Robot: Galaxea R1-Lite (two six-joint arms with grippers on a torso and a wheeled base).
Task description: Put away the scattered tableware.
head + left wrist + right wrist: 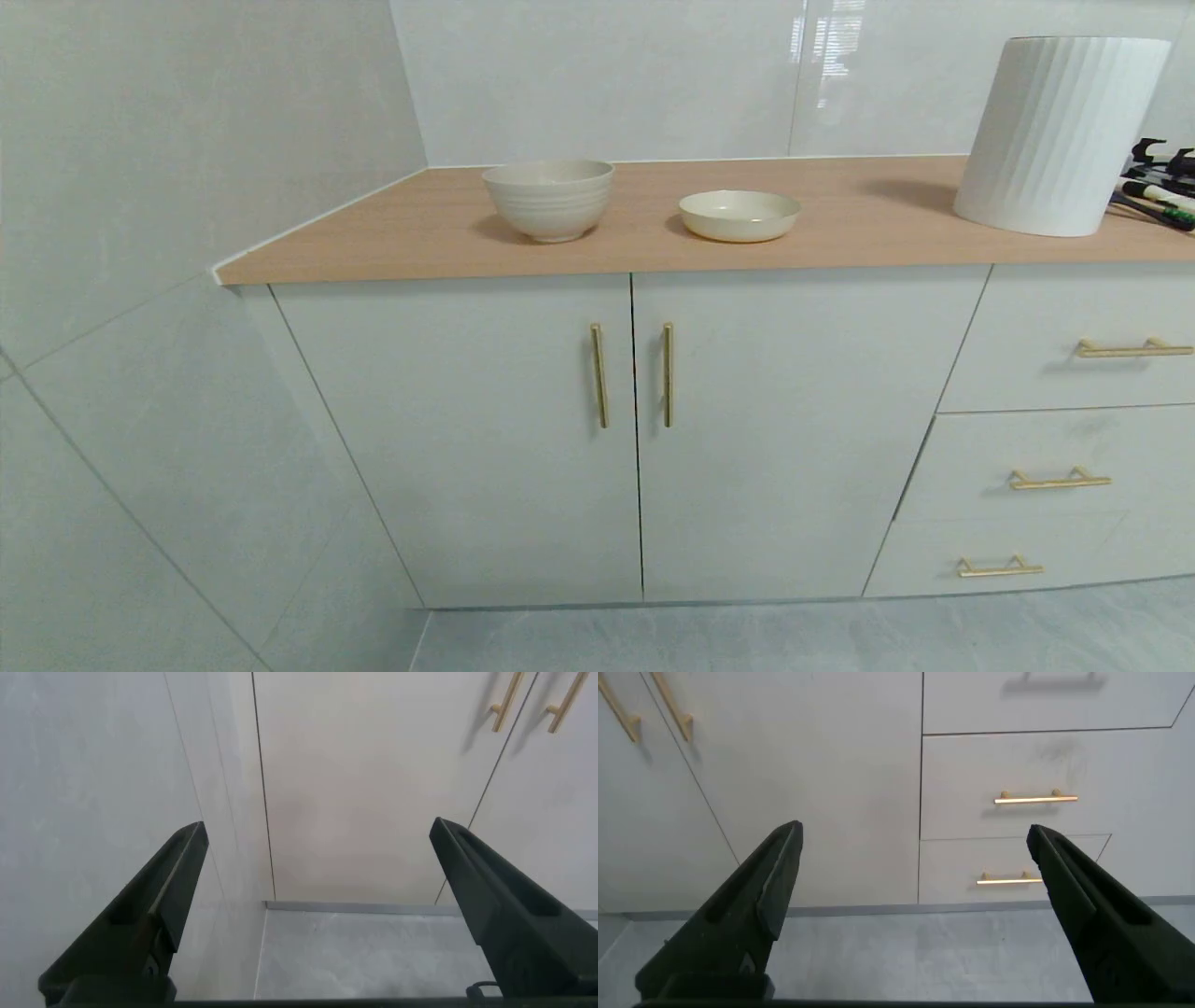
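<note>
Around the scene stand pale glossy wall tiles, one wall [187,140] filling the left of the frame and a back wall [607,75] across the top, with grey floor tiles [794,635] along the bottom edge. Below the middle of the frame runs a white cabinet [747,569], capped by one wood-coloured worktop [420,233] that ends against the left wall.

The cabinet front has two doors, a left-hand door [448,420] and a right-hand door [803,420], both closed. At the right of the frame there are three drawers: a top drawer [1027,308], a middle drawer [980,448] and a bottom drawer [1102,551], all closed.

One tall white ribbed canister [1060,131] stands upright on the worktop at the upper right.

The left gripper [316,829] faces the cabinet front where it meets the wall, above the floor. Its jaws are spread wide and hold nothing. The right gripper [913,831] faces the drawers, jaws likewise spread wide and empty.

The tableware counts two pieces, both on the worktop in the upper middle of the frame. One deep cream bowl [549,198] sits upright. One shallow cream dish [739,216] sits to its right, apart from it.

Five brass handles show. Two are vertical, a left door handle [599,375] and a right door handle [667,373], side by side at the door seam. Three are horizontal, a top drawer handle [1132,349], a middle drawer handle [1059,481] and a bottom drawer handle [1000,567].

Some small dark tools [1158,191] lie on the worktop at the far right edge, just behind the canister. Their number cannot be told.
</note>
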